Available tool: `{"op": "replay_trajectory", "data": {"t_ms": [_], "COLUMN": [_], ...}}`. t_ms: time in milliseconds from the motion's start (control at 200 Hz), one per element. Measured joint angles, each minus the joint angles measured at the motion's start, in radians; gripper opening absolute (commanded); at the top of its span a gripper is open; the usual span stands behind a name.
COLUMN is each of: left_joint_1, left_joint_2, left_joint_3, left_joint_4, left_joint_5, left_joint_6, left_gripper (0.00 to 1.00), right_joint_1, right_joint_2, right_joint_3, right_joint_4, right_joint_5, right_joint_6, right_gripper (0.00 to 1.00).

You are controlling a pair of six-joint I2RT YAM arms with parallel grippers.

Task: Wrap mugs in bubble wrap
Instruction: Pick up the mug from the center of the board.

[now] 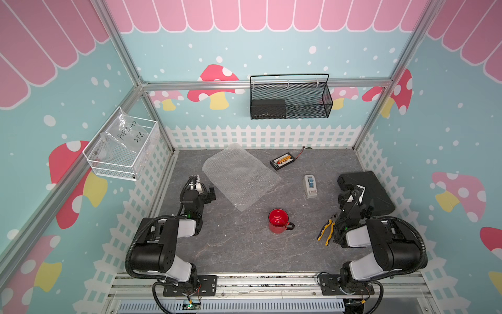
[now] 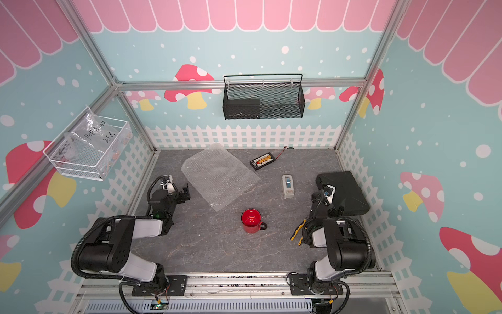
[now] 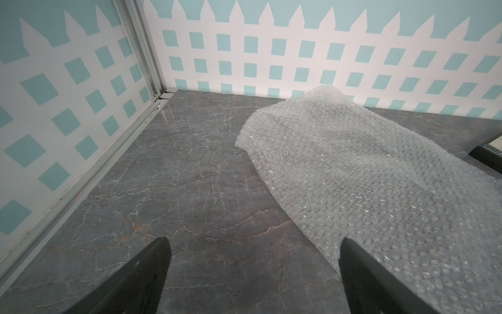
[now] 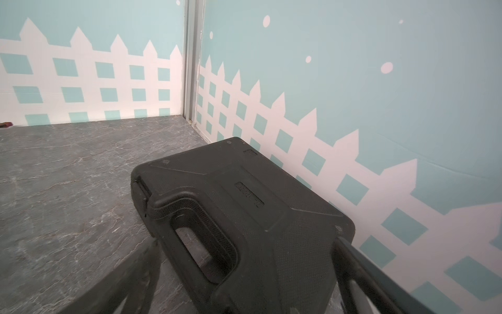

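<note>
- In both top views I see the red mug (image 1: 278, 224) upright on the grey table (image 1: 239, 252), near the middle, its handle pointing toward my right arm's side
- The bubble wrap (image 1: 240, 176) lies spread out behind the mug, apart from it, with its far corner curling up at the back wall
- My left gripper (image 3: 254, 239) is spread wide and empty, just beside the wrap's edge
- My right gripper (image 4: 245, 242) is spread wide too, holding nothing, poised over the handle end of a black case (image 4: 244, 206)
- Yellow-handled pliers (image 1: 327, 231) lie by the right arm
</note>
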Motion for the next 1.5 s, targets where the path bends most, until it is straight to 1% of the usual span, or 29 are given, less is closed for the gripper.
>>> {"op": "replay_trajectory", "data": {"t_ms": [80, 155, 215, 290, 370, 430, 580, 680, 790, 906, 1001, 1086, 1176, 1256, 1386, 1501], "left_joint_1": [-0.016, -0.072, -0.126, -0.167, -0.198, -0.233, -0.332, -0.350, -0.347, -0.346, -0.346, -0.346, -0.346, -0.346, -0.346, -0.346], "left_joint_2": [-0.105, -0.235, -0.311, -0.339, -0.311, -0.259, -0.079, -0.022, -0.022, -0.025, -0.025, -0.026, -0.026, -0.026, -0.026, -0.026], "left_joint_3": [0.000, 0.023, 0.082, 0.176, 0.276, 0.346, 0.467, 0.477, 0.473, 0.473, 0.473, 0.473, 0.473, 0.473, 0.473, 0.473], "left_joint_4": [-0.069, -0.178, -0.272, -0.372, -0.488, -0.578, -0.780, -0.883, -0.958, -1.002, -1.023, -1.032, -1.037, -1.038, -1.038, -1.038], "left_joint_5": [-0.024, -0.071, -0.091, -0.095, -0.083, -0.065, 0.060, 0.126, 0.158, 0.175, 0.180, 0.186, 0.194, 0.202, 0.214, 0.221], "left_joint_6": [0.003, 0.004, -0.016, -0.066, -0.136, -0.190, -0.290, -0.343, -0.393, -0.421, -0.438, -0.446, -0.450, -0.455, -0.462, -0.464], "left_gripper": [0.99, 0.99, 0.99, 0.99, 0.99, 0.98, 0.98, 0.99, 0.99, 0.99, 0.99, 0.99, 0.99, 0.99, 0.99, 0.99], "right_joint_1": [0.000, 0.001, 0.004, 0.022, 0.059, 0.093, 0.211, 0.291, 0.373, 0.475, 0.568, 0.632, 0.658, 0.674, 0.702, 0.726], "right_joint_2": [-0.055, -0.153, -0.232, -0.319, -0.399, -0.438, -0.467, -0.480, -0.513, -0.529, -0.521, -0.480, -0.421, -0.402, -0.418, -0.464], "right_joint_3": [-0.001, 0.015, 0.058, 0.129, 0.192, 0.232, 0.327, 0.369, 0.376, 0.376, 0.376, 0.376, 0.377, 0.377, 0.377, 0.377], "right_joint_4": [-0.032, -0.137, -0.248, -0.391, -0.534, -0.632, -0.901, -1.082, -1.257, -1.405, -1.474, -1.500, -1.508, -1.515, -1.526, -1.548], "right_joint_5": [-0.020, -0.033, -0.046, -0.065, -0.103, -0.140, -0.266, -0.384, -0.496, -0.575, -0.621, -0.657, -0.702, -0.742, -0.786, -0.789], "right_joint_6": [-0.005, 0.001, 0.018, 0.050, 0.090, 0.114, 0.137, 0.130, 0.126, 0.130, 0.139, 0.143, 0.148, 0.148, 0.151, 0.167], "right_gripper": [1.00, 1.00, 1.00, 1.00, 0.99, 1.00, 0.98, 0.96, 0.95, 0.96, 0.96, 0.96, 0.96, 0.96, 0.96, 0.96]}}
